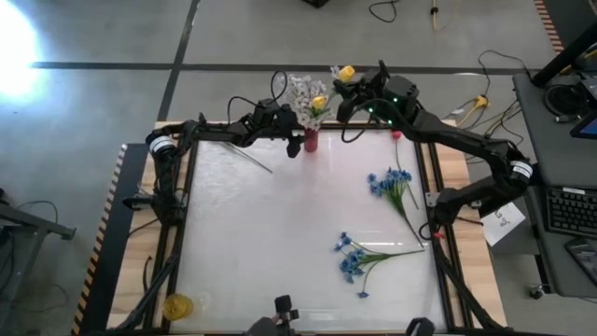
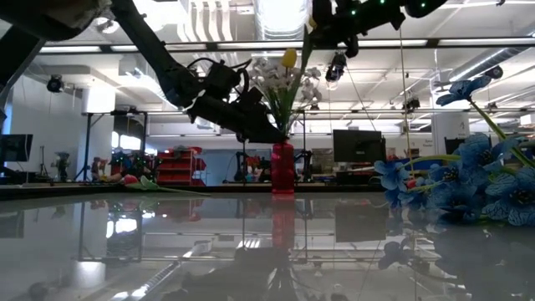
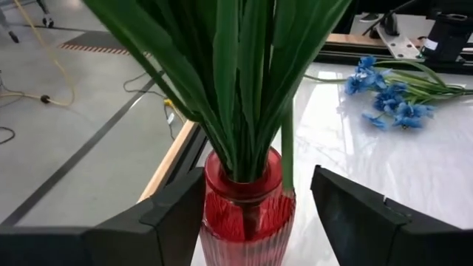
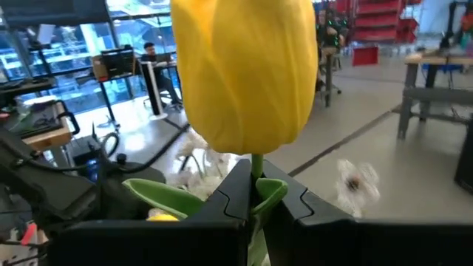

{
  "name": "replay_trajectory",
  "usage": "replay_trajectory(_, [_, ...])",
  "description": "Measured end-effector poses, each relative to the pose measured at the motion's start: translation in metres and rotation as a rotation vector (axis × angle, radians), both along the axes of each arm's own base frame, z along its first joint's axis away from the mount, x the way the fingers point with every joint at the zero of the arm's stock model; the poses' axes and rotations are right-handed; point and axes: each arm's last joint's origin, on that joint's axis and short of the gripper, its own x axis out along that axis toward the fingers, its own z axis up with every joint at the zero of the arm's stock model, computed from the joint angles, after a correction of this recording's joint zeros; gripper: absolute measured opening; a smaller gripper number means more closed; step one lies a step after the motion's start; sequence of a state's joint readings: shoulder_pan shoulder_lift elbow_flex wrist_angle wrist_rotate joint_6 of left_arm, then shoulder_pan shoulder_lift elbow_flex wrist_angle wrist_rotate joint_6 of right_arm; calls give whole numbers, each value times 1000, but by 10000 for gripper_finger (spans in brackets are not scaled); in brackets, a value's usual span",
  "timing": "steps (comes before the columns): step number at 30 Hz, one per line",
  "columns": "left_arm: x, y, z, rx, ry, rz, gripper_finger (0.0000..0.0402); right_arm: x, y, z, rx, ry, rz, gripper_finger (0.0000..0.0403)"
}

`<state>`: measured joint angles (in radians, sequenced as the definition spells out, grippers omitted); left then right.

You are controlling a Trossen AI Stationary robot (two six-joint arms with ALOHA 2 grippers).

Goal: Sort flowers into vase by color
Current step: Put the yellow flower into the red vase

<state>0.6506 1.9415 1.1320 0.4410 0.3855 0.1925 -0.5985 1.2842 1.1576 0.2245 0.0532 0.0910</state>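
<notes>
High view: red vase [image 1: 311,142] at the far edge of the white table [image 1: 280,243], holding white sprays [image 1: 301,93] and 1 yellow bud [image 1: 319,102]. Left gripper [image 1: 292,140] just beside the vase on its left side, fingers spread. Right gripper [image 1: 347,82] raised beyond the far edge, pinching the stem of a second yellow bud [image 1: 346,72]. 2 blue clusters lying on the right half of the table, 1 nearer the far edge [image 1: 390,184], 1 nearer the front [image 1: 353,256]. Pink-red bud [image 1: 396,135] by the right frame rail. Something yellow [image 1: 176,304] at the front left corner, too small to identify.

Low view: vase [image 2: 282,167] upright at mid-table, green stems rising out of it, yellow bud [image 2: 289,58] among white blossoms [image 2: 272,77]. Left gripper [image 2: 266,132] level with the stems above the vase mouth. Blue flowers [image 2: 456,184] close at the right.

Left wrist view: 2 dark fingers [image 3: 174,218] apart on either side of the vase [image 3: 246,207], not touching it; green stems [image 3: 229,81] filling the neck; blue clusters [image 3: 392,100] farther off on the table.

Right wrist view: fingers [image 4: 229,196] pressed together on the stem just under the yellow bud [image 4: 247,70].
</notes>
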Motion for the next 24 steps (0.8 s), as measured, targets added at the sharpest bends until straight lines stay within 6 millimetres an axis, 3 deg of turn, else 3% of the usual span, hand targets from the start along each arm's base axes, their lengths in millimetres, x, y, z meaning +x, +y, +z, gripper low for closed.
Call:
replay_trajectory(10, [0, -4, 1, -45, 11, -4, 220, -5, 25, 16, -68, -1, 16, 12])
replay_trajectory(18, [-6, -10, 16, -66, 36, -20, 219, -27, 37, 29, -49, 11, 0, 12])
replay_trajectory(24, [-9, -13, 27, -52, 32, -23, 219, -29, 42, 31, -69, 28, 0, 12])
